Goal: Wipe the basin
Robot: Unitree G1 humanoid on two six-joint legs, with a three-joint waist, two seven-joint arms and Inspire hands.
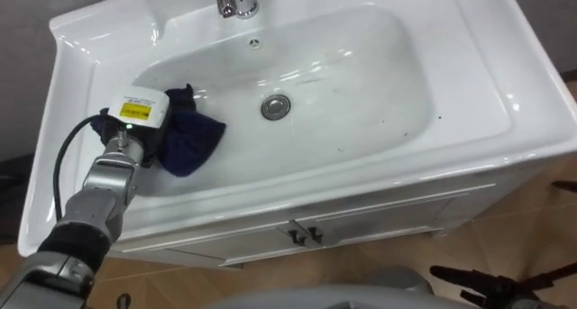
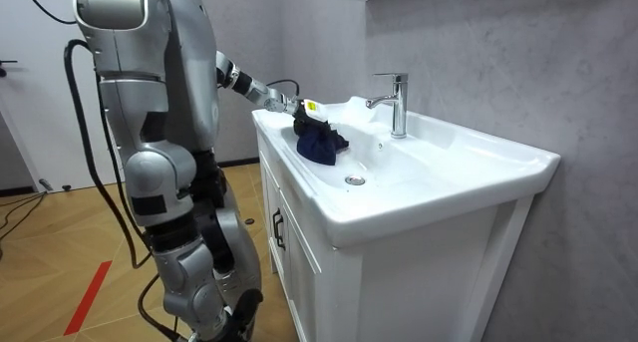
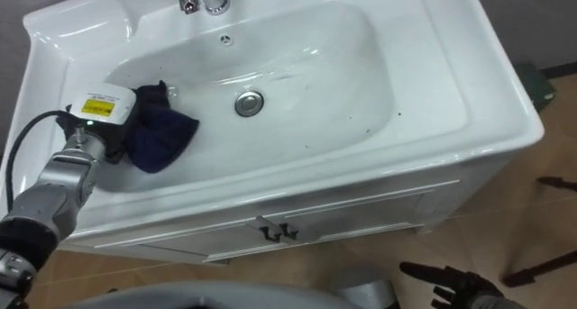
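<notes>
Standing at the white basin, the robot reaches its left hand down into the basin's left side. A dark blue cloth lies bunched up there. It touches the hand and sits on the sloping wall, left of the drain. The hand grips the cloth. The tap stands at the back edge. A few small dark specks dot the basin near its right side. The right hand hangs low in front of the cupboard, its fingers loose and straight.
</notes>
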